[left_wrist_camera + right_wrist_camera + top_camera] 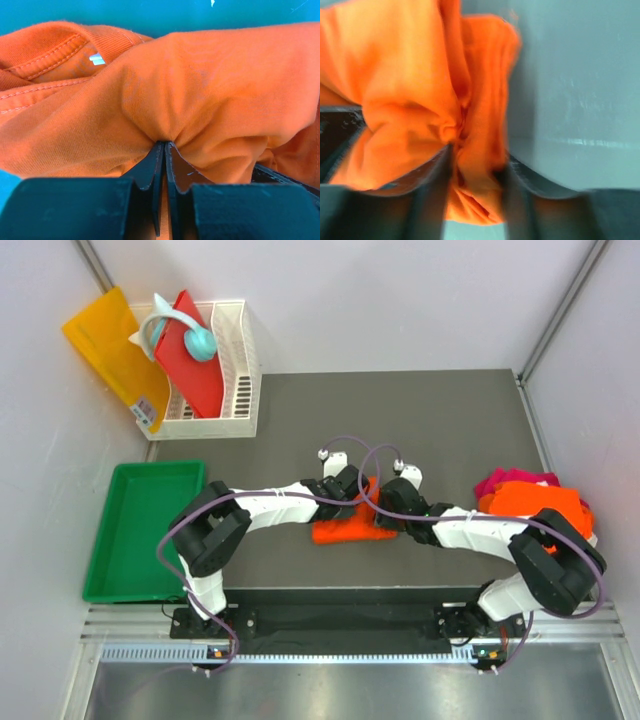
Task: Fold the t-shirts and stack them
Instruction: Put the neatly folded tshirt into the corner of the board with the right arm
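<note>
Right now the crumpled bright orange cloth t-shirt (340, 532) lies as a short strip on the dark table (450, 420), its long axis running side to side, just under and between both end effectors. My left end effector (164, 146) is clenched on a fold, with the collar (55, 47) up-left of it. Cloth fills my right end effector (476, 150), but blur hides whether it grips. My left arm (270, 505) and right arm (475, 532) reach inward toward each other.

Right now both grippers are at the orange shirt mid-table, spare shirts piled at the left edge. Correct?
No. The spare shirts are piled at the table's right edge, not the left; top view shows it. The left gripper and right gripper are at the orange shirt mid-table.
</note>
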Motion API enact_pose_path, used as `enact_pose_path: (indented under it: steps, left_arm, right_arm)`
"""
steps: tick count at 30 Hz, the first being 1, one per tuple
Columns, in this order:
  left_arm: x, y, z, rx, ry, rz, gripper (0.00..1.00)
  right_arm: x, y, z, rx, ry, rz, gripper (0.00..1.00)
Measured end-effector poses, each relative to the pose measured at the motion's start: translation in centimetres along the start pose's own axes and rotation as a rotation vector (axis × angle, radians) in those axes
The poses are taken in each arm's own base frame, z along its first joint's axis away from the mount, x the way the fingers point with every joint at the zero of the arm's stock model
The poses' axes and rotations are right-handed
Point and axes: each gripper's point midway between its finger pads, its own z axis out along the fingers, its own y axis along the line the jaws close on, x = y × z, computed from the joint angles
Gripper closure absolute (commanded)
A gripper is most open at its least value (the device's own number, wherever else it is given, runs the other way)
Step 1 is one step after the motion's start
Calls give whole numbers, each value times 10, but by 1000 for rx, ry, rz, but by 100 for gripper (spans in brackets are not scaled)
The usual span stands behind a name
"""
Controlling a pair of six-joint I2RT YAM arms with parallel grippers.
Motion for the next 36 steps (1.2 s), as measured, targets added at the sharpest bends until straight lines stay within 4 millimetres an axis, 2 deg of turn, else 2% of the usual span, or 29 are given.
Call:
enact_pose_path:
  steps: [1,4,5,7,11,14,19,24,28,30,33,36]
  left_arm:
    - [0,0,0,0,0,0,91]
    - [0,0,0,0,0,0,91]
    - [0,0,0,0,0,0,91]
    - [0,0,0,-1,0,1,91]
    - [-1,1,-1,-5,-3,1,81]
    - [-2,6,-8,-23,-3,15,78]
    - [-8,21,-30,-67,5,59,78]
    - [-35,14,-61,-28,-54,51,78]
    - [-57,8,-93,32,-115,19,80]
    - [-65,6,-105,60,-140,3,81]
    - [-64,10,-112,69,-146,-3,82]
    - [-52,20,-109,57,-121,3,82]
  right_arm:
    - [2,-2,-1,6,4,-4,82]
    - [5,-4,-2,15,18,2,98]
    - [5,-4,-2,15,18,2,100]
    - [5,-5,-2,19,18,8,100]
    - [5,-7,-4,30,16,20,100]
    - [7,-15,-11,53,20,16,100]
    - [8,-34,-23,128,23,-13,100]
    - [3,-46,-34,186,19,-54,100]
    - [-31,-39,-52,202,-43,-83,100]
    - [-60,-31,-64,202,-98,-85,100]
    - [-108,-24,-86,213,-191,-71,100]
    - [-155,-30,-112,250,-286,-41,100]
